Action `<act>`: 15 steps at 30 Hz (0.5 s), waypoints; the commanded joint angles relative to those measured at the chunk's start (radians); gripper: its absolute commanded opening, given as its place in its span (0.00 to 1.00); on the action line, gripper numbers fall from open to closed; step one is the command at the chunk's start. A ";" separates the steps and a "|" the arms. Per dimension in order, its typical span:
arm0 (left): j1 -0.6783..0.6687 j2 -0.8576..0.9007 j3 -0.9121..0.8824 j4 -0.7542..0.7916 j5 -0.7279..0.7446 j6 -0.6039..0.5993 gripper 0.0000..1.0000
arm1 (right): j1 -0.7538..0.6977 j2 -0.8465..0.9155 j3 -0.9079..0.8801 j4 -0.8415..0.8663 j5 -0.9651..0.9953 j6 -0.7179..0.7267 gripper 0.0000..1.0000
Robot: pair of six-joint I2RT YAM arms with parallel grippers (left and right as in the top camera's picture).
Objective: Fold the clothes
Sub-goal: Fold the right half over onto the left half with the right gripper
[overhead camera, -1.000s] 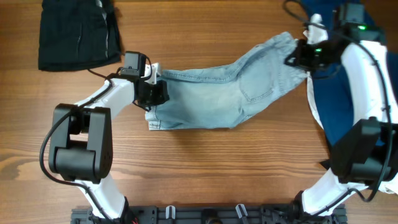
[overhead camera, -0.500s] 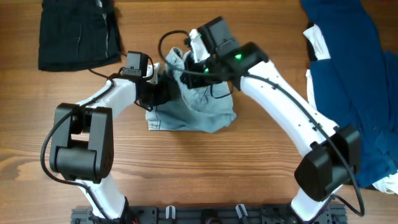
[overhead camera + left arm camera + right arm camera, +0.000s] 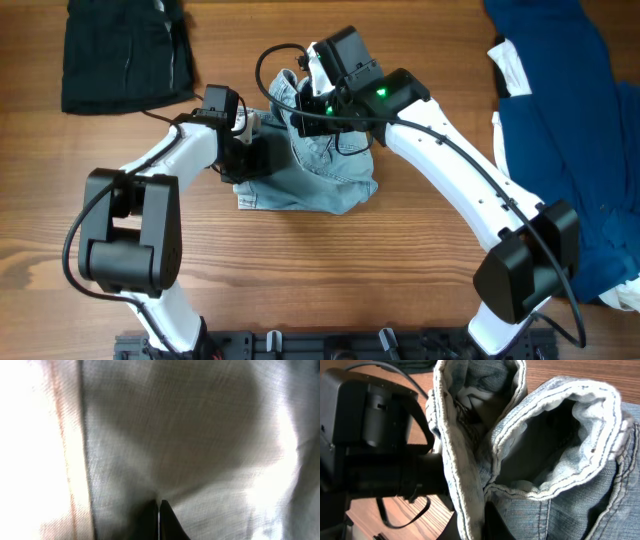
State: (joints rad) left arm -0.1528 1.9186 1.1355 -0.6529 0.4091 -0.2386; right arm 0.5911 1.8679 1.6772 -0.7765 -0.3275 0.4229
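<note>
I rate the denim shorts (image 3: 330, 180) limp but heavy; left pincer (image 3: 250, 155) presses down on their 9 o'clock edge, right pincer (image 3: 303, 105) clamps the 12 o'clock hems.

Wood-grain bench (image 3: 330, 280), brown, planks running left-right. Pale denim shorts (image 3: 310, 180) sit mid-bench in a bunched, roughly folded heap, lower edge flat on the wood (upper part is lifted off it). Black garment (image 3: 120, 55) lies flat at the far left corner, well apart from the shorts. Navy garment (image 3: 570, 110) spreads down the right side, running out of view. White garment (image 3: 512, 65) pokes out from under its left edge.
</note>
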 commanded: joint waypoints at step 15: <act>0.286 -0.309 0.492 -0.442 -0.198 -0.036 0.14 | 0.037 0.063 0.017 0.082 -0.043 0.024 0.13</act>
State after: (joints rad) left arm 0.0521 1.6440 1.6115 -1.1252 0.2573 -0.2615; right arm 0.5945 1.8877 1.6772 -0.7242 -0.3069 0.4450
